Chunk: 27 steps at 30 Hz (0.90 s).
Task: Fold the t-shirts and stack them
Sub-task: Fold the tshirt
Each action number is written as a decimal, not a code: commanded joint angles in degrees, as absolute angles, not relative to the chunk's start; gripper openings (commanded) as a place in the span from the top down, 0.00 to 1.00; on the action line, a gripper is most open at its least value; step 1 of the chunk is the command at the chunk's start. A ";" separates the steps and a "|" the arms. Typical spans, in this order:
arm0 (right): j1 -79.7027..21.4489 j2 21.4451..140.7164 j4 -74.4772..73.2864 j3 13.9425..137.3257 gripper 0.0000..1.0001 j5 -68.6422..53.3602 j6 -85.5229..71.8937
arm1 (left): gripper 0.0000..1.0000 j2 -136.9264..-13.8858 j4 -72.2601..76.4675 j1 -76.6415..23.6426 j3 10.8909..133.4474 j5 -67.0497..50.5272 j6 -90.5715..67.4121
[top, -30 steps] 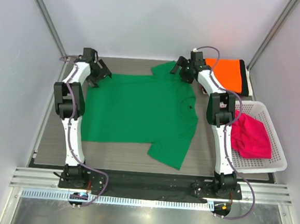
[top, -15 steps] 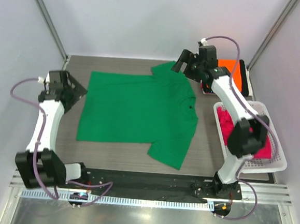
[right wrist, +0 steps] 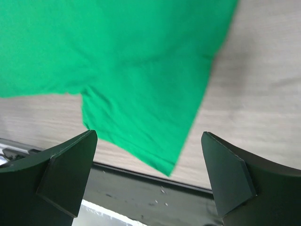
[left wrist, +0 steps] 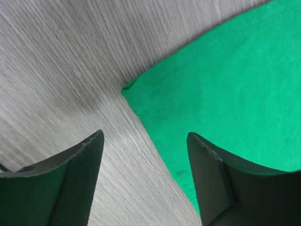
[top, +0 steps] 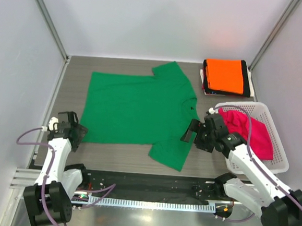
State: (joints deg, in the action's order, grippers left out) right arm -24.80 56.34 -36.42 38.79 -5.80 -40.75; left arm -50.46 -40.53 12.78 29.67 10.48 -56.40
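You are looking at the start of the fold for the bright green short-sleeved cloth t-shirt. It is lying flat and open on the grey wood-grain table, with the collar toward the right side and both sleeves spread out. No fold is made in it yet.

The left gripper is hovering at the near left corner of the hem. Its two fingers are standing wide apart and holding nothing. In the left wrist view the corner is lying just ahead of the gap.

The right gripper is hanging at the collar-side edge, close to the near sleeve. Its fingers are also spread wide and empty.

I am judging that the next move is a pinch on each side of the near edge. The cloth is thin and flat, so you are needing to bring the fingertips down until they are touching the table before closing. Then both arms must lift and carry together, or the shirt may be dragging crooked.

Counting now:
- There are at least five t-shirts in all.
- One is the green one on the table.
- One folded orange t-shirt is resting on one black t-shirt and one white one at the far right.
- One magenta-pink t-shirt is lying crumpled in the single white plastic mesh basket.
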 commanded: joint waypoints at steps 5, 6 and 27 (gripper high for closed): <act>-25.14 49.31 -37.70 33.58 0.02 -6.06 -43.42 | 0.41 -53.78 -29.46 13.10 26.02 12.13 -59.76; -25.14 48.96 -37.71 33.23 0.02 -5.98 -43.42 | 0.42 -54.40 -29.01 13.10 25.84 12.13 -59.94; -42.35 52.72 -33.05 24.96 0.14 -0.27 -56.86 | 1.00 -58.80 -22.41 13.10 22.94 12.31 -58.80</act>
State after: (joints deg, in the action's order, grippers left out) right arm -38.63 50.43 -36.86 25.26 -3.27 -51.81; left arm -59.99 -22.85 12.82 23.83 11.99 -59.31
